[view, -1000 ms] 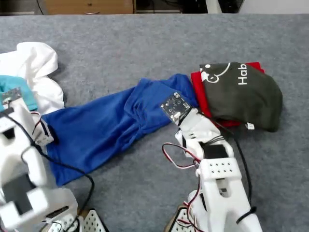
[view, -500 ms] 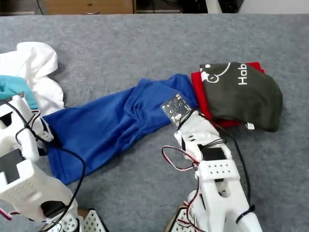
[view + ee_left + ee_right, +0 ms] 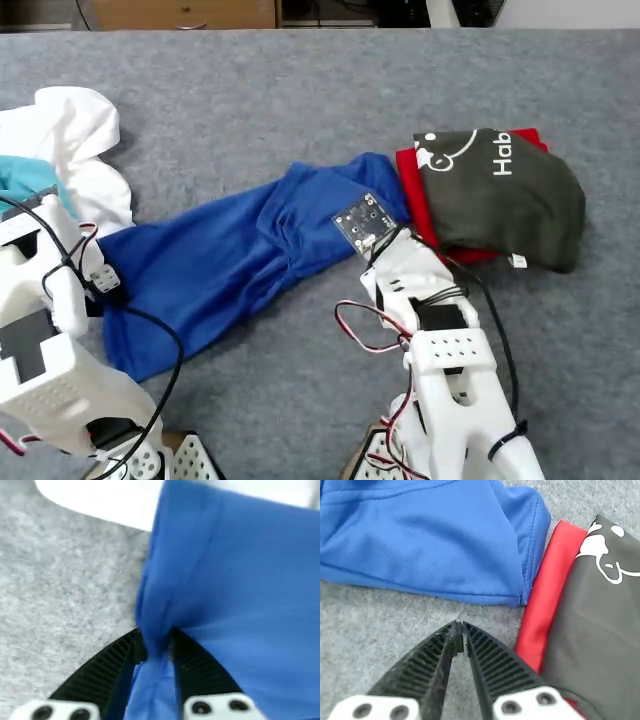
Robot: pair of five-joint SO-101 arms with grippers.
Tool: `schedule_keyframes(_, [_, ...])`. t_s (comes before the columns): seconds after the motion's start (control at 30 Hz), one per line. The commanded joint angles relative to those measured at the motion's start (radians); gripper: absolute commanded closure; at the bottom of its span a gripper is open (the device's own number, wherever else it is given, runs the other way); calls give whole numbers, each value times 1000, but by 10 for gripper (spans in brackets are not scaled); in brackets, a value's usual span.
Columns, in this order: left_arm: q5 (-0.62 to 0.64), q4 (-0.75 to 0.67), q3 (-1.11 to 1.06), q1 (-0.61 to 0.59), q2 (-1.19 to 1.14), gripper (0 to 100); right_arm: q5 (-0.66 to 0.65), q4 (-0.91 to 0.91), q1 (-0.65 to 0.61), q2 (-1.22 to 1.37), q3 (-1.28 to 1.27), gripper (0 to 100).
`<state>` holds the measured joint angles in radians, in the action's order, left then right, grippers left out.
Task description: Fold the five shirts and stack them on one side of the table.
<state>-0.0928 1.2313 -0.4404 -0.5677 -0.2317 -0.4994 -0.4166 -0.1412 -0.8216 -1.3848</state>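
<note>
Two folded shirts, a dark grey shirt (image 3: 500, 200) lying on a red shirt (image 3: 410, 190), form the stack at the right of the table (image 3: 250, 90). A white shirt (image 3: 75, 135) and a teal shirt (image 3: 28, 180) lie bunched at the left edge. Between them lies the blue shirt (image 3: 220, 265), only partly spread. Its long axis runs diagonally from the left arm's side up to the stack, and its far end sits just beside the red shirt.

The left gripper (image 3: 156, 647) is clamped on a pinched pleat of cloth at the shirt's left end. The right gripper (image 3: 459, 631) sits over bare table with its jaws closed on nothing. The shirt's right-hand hem lies just ahead of its tips, and the red shirt is off to one side.

We judge that the coming move turns on this: the cloth is held at one end only, and the free end lies right beside the stack. Spreading the shirt along its axis therefore calls for the left gripper to pull it to the left, away from the stack, while the right gripper stays off the hem.

Compared with one second before, the left arm has swung down and brought its jaws together on the shirt's left edge. The right arm has barely shifted.
</note>
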Motion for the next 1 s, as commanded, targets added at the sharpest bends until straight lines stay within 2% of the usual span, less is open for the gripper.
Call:
schedule_keyframes(0.0, [5,-9,-5,-12,-12,983,3,18,-8,2,16,994])
schedule_keyframes(0.17, [-40,31,40,-41,16,982,3,18,-7,1,16,994])
schedule_keyframes(0.37, [-86,133,169,-135,216,982,21,20,-4,-5,16,996])
schedule_keyframes(0.53, [-95,227,321,-206,343,982,163,25,105,-65,48,996])
schedule_keyframes(0.67, [-91,322,442,-233,366,981,184,21,156,-173,19,995])
schedule_keyframes(0.87, [-77,526,724,-201,358,981,178,26,108,-306,-77,994])
schedule_keyframes(0.97, [18,529,789,-127,358,981,184,26,90,-360,-113,995])
